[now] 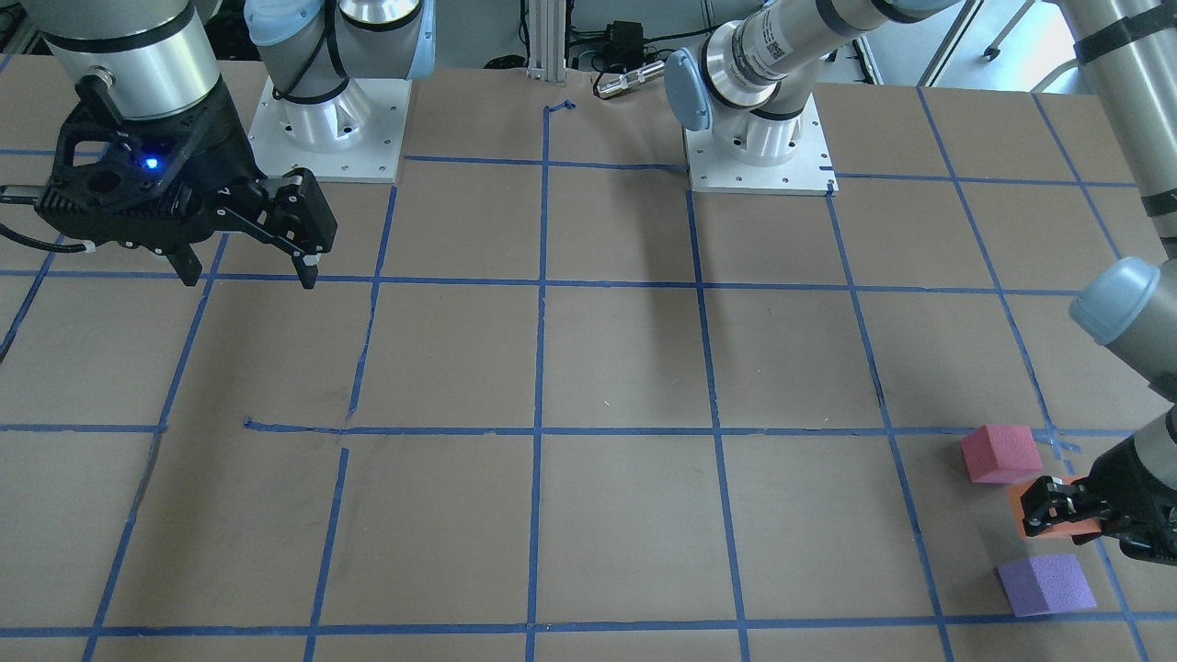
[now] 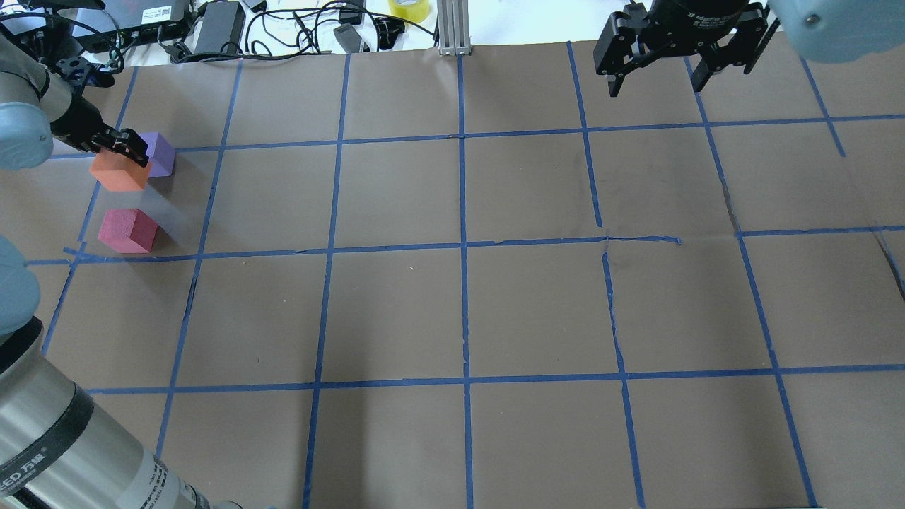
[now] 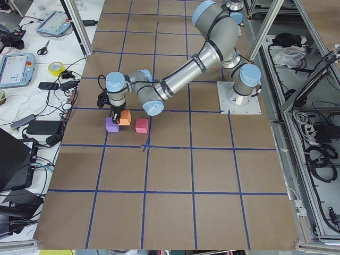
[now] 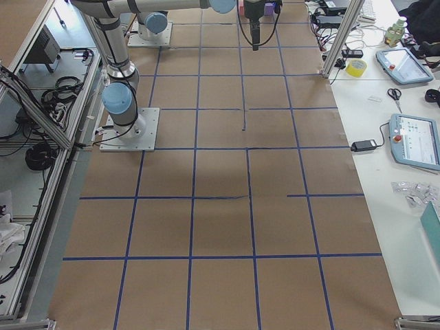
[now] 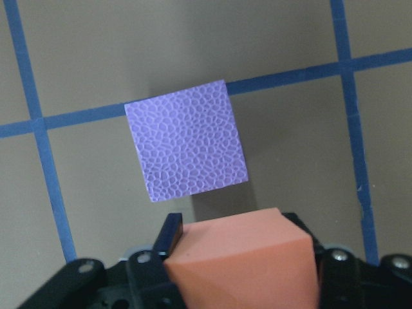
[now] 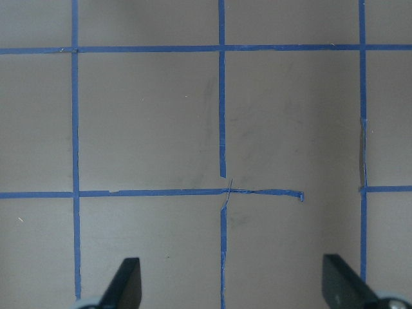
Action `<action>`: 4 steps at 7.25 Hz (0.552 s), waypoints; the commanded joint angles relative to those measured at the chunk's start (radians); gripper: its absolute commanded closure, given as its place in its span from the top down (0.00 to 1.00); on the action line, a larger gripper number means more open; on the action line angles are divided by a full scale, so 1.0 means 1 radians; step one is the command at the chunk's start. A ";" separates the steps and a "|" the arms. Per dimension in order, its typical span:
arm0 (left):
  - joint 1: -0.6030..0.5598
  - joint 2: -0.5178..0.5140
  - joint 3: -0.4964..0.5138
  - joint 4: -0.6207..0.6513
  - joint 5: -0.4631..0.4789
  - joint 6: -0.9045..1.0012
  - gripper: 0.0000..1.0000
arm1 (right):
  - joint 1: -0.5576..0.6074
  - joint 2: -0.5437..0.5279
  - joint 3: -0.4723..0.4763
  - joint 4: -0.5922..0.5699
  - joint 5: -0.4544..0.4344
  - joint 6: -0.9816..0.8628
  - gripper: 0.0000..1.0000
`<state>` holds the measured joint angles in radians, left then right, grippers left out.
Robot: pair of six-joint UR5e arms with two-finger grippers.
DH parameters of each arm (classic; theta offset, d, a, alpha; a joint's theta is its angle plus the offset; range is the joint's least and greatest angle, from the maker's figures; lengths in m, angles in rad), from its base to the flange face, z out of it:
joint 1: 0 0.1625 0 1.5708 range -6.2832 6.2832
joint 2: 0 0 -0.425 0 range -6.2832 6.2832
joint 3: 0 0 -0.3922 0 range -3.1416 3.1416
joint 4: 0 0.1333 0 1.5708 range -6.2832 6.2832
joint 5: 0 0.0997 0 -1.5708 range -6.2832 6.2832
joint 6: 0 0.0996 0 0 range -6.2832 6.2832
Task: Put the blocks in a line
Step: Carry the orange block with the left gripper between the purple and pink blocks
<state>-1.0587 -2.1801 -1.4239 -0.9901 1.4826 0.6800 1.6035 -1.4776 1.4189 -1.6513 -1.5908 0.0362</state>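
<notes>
My left gripper (image 2: 124, 149) is shut on the orange block (image 2: 117, 174) at the table's far left. In the left wrist view the orange block (image 5: 248, 257) sits between the fingers, just short of the purple block (image 5: 187, 148), which lies on the table. The pinkish-red block (image 2: 128, 230) lies on the orange block's other side. In the front view the three run pinkish-red (image 1: 1001, 452), orange (image 1: 1025, 504), purple (image 1: 1046, 584), with the left gripper (image 1: 1057, 511) partly covering the orange one. My right gripper (image 2: 657, 79) is open and empty, high over the far right.
The table (image 2: 459, 311) is brown paper with a grid of blue tape lines. Cables, power bricks and a tape roll (image 2: 410, 8) lie past the far edge. The arm bases (image 1: 331, 129) stand on the robot's side. The right wrist view shows only paper and tape.
</notes>
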 commanded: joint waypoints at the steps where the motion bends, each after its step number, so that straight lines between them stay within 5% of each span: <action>1: 0.003 -0.003 -0.026 0.019 -0.033 0.000 0.00 | -0.005 -0.006 0.000 0.008 -0.003 0.005 1.00; 4: 0.003 -0.013 -0.043 0.063 -0.031 0.009 0.00 | -0.002 -0.006 0.000 0.016 0.002 0.005 1.00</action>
<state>-1.0554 -2.1879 -1.4602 -0.9495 1.4513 0.6842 1.6002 -1.4832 1.4189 -1.6399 -1.5904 0.0423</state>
